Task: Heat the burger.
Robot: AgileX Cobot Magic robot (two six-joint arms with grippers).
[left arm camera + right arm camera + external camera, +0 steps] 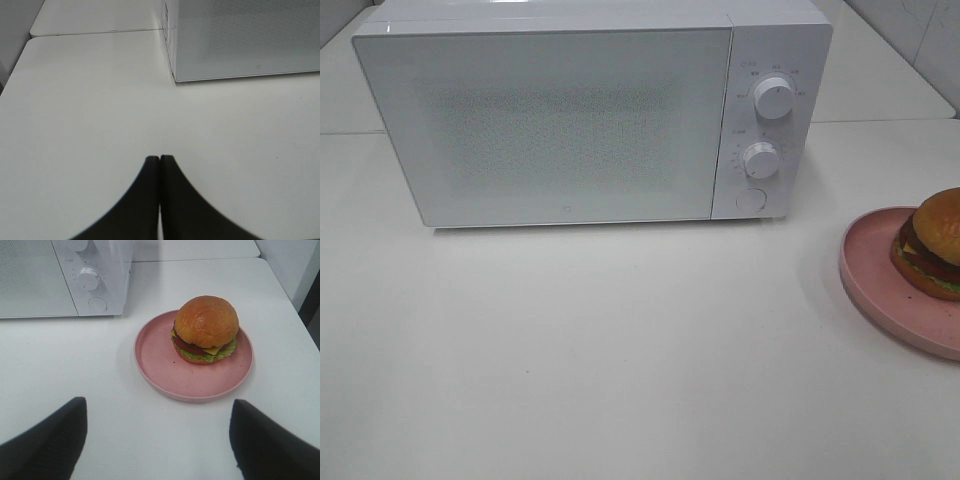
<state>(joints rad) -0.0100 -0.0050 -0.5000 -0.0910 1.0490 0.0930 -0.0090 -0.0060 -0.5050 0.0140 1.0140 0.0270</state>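
The burger [206, 330] has a glossy brown bun, cheese, tomato and lettuce, and sits on a pink round plate [165, 365]. In the exterior high view the burger [932, 245] and its plate [870, 270] lie at the right edge, cut off by the frame. My right gripper [157, 432] is open, its black fingers spread wide over the table a short way in front of the plate. My left gripper [160, 160] is shut with nothing in it, above bare table near the microwave's front left corner. Neither gripper shows in the exterior high view.
A white microwave [570, 120] stands at the back of the white table [620, 350] with its door closed. Two round knobs [775, 97] and a door button [751, 198] are on its right panel. A tiled wall rises at the far right.
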